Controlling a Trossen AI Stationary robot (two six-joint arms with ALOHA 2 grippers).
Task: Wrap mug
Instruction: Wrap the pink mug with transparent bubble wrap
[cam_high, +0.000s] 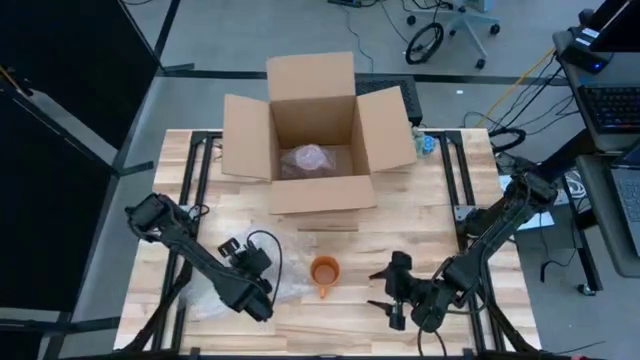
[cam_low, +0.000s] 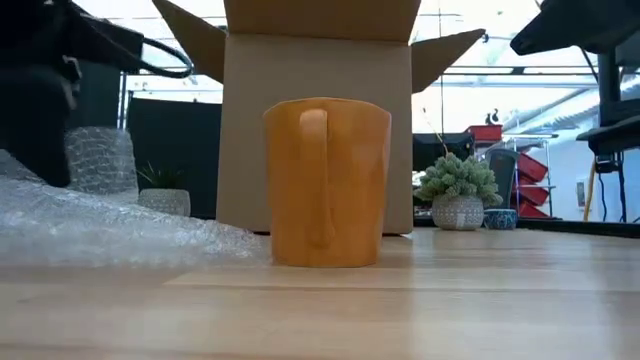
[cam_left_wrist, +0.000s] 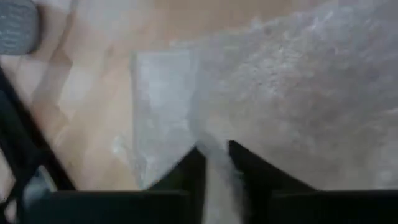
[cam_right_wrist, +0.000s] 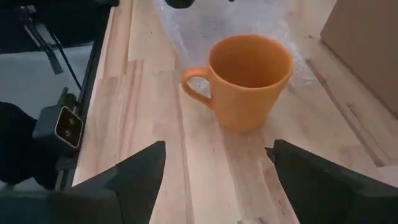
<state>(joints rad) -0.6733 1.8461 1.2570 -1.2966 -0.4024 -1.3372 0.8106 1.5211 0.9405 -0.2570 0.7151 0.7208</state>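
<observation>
wrapping hasn't started from where i sit: orange ceramic mug (cam_high: 324, 271) stands bare on the wooden table (cam_high: 420, 215) beside the clear bubble wrap sheet (cam_high: 215, 293), left gripper (cam_left_wrist: 214, 155) pinching its edge, right gripper (cam_high: 386, 290) spread wide nearby.

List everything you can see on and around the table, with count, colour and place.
Mug: one, orange, upright on the table's front centre.
Bubble wrap sheet: one, clear, flat beside the mug, toward the left arm.
Cardboard box: one, brown, flaps open, back centre.
Wrapped bundle: one, pale, inside the box.
Table: one, light wood.
Potted plants: two, green, behind the table.
Left claw: pinching the sheet's edge.
Right claw: open, facing the mug.
</observation>
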